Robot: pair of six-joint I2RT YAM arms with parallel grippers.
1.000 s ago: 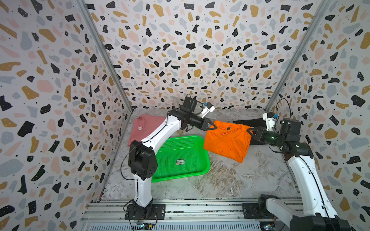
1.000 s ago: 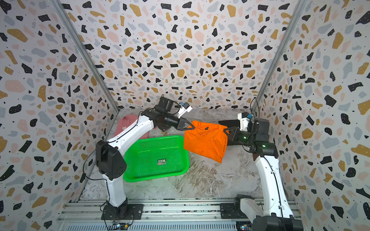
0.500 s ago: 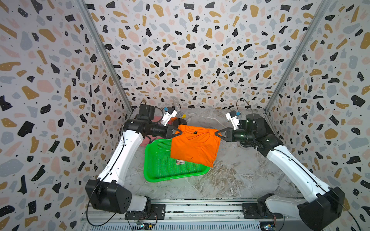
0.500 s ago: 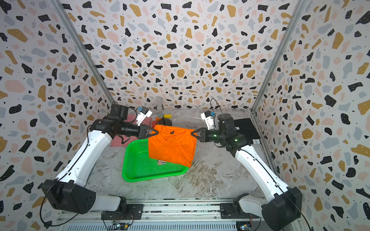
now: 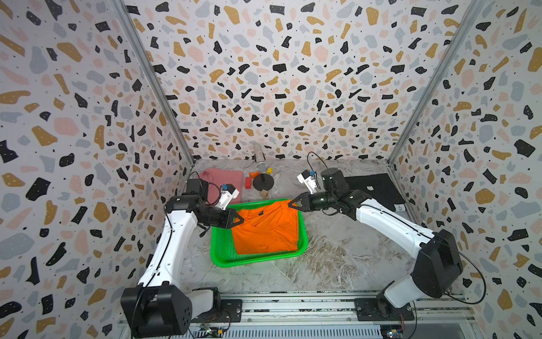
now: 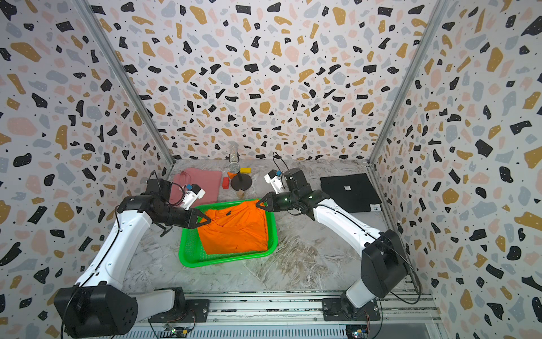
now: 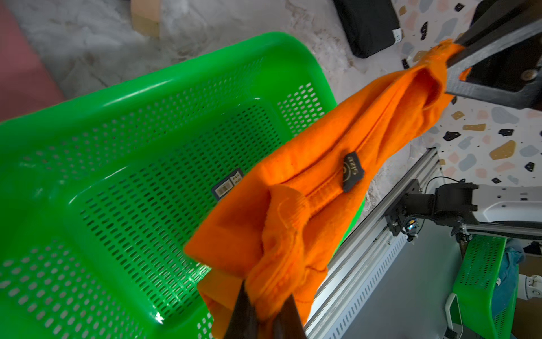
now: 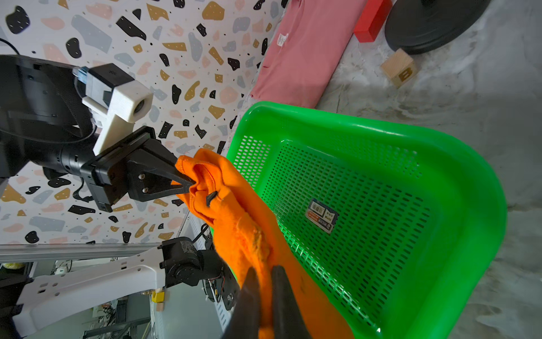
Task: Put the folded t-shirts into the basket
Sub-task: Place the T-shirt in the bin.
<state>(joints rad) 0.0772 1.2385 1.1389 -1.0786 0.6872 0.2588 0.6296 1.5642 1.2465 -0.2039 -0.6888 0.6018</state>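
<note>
The bright orange t-shirt (image 5: pixel 267 232) hangs stretched between both grippers above the green basket (image 5: pixel 255 259), and in both top views it covers most of the basket. My left gripper (image 5: pixel 242 220) is shut on its left collar corner, seen close in the left wrist view (image 7: pixel 265 305). My right gripper (image 5: pixel 289 204) is shut on the other corner (image 8: pixel 264 273). The basket's perforated floor and sticker (image 8: pixel 321 215) still show beneath the cloth. The pink t-shirt (image 5: pixel 225 177) lies at the back left, and the black t-shirt (image 5: pixel 372 187) lies at the back right.
Behind the basket stands a microphone on a round black base (image 5: pixel 263 182), with a red block (image 5: pixel 248 182), a wooden letter block (image 5: pixel 264 192) and small yellow and orange blocks nearby. Patterned walls close in the left, back and right sides.
Both arms have carried the orange t-shirt leftward from the middle of the table and lowered it over the basket. Both grips have stayed shut on it.
</note>
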